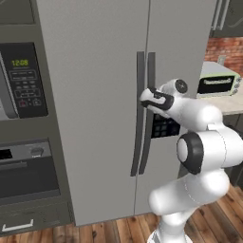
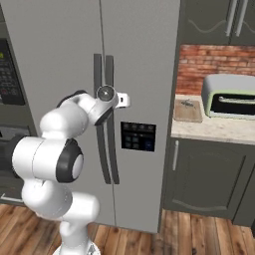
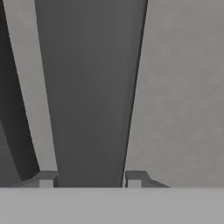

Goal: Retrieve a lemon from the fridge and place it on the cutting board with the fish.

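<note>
The grey double-door fridge (image 1: 95, 95) (image 2: 60, 40) stands closed, so the lemon is hidden. My gripper (image 1: 151, 98) (image 2: 115, 101) is pressed up to the right door's long dark handle (image 3: 89, 96) at about mid height. In the hand view its two fingertips (image 3: 134, 178) sit flush against either side of that handle, shut on it. The tan cutting board (image 2: 188, 110) lies on the counter to the right of the fridge, with the faint greyish fish (image 2: 187, 103) on it.
A pale green toaster oven (image 2: 231, 97) (image 1: 217, 81) sits on the counter beside the board, against a brick wall. The dark oven-and-microwave column (image 1: 23, 118) stands left of the fridge. The left door's handle (image 1: 139, 114) runs just beside the held one.
</note>
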Motion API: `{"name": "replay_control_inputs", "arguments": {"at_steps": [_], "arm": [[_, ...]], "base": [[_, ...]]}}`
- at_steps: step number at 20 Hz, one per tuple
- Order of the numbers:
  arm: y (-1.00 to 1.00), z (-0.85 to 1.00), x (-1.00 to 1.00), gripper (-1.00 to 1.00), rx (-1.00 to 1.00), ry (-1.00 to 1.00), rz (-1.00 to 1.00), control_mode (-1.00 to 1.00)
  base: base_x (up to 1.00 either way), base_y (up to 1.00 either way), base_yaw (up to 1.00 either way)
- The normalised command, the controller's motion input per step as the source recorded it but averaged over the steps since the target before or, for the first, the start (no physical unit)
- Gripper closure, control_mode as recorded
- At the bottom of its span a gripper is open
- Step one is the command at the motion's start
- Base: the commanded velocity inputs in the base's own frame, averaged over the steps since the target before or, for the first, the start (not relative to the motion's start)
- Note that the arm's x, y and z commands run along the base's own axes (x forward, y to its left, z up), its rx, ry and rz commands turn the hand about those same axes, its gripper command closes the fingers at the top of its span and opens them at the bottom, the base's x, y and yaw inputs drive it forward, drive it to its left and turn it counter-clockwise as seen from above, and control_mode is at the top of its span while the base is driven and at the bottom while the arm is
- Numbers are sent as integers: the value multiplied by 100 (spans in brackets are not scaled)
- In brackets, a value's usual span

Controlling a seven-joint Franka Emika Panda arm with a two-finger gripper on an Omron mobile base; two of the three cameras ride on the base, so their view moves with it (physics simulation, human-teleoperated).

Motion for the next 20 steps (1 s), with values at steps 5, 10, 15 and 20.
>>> {"name": "replay_control_inputs", "arguments": {"at_steps": [5, 10, 15, 20], "arm": [[11, 5, -45, 100, -1, -5, 0, -100], [-27, 36, -94, 100, -1, 3, 0, -100], [-65, 49, -100, 100, 0, 19, 0, -100], [-98, 34, -100, 100, 5, 23, 0, -100]], "base": [[0, 0, 0], [0, 0, 0], [0, 0, 0], [0, 0, 0]]}}
